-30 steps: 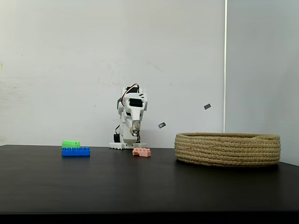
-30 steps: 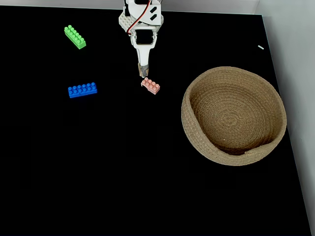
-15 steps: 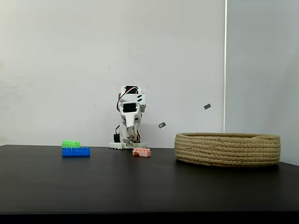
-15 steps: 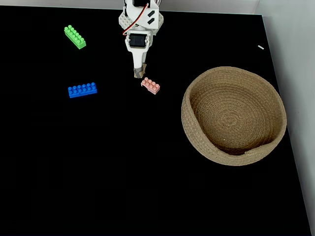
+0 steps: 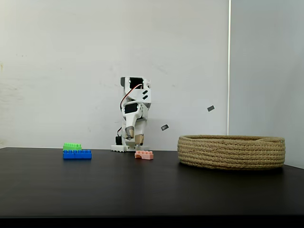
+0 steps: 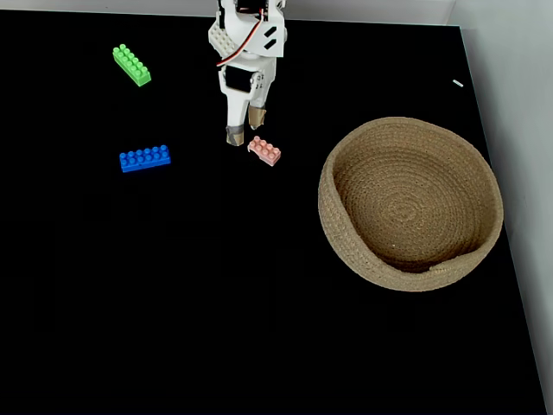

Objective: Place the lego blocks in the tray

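**Open gripper poised beside the orange brick**

All 3 bricks lie on the black table (image 6: 216, 285), none in the tray (image 6: 346, 251), so I judge the task barely begun. In the top-down fixed view the tray sits at about 3 o'clock from the table's middle, well apart from every brick. The green brick (image 6: 131, 65) lies near 11 o'clock, the blue brick (image 6: 144, 158) near 9 o'clock, and the orange brick (image 6: 264, 150) close to 12 o'clock, just in front of the arm's base.

The arm reaches down from the 12 o'clock edge, likely because the orange brick is the nearest target. The gripper (image 6: 244, 127) has its 2 fingers spread apart and holds nothing. One fingertip (image 6: 257, 120) sits just beside the orange brick's upper end; whether it touches is too fine to tell. The other tip lies further toward 9 o'clock, so the brick is beside the opening, not between the fingers.

In the side-on fixed view the gripper (image 5: 132, 137) hangs pointing down, tips above the table, with the orange brick (image 5: 144, 155) just below toward 5 o'clock.
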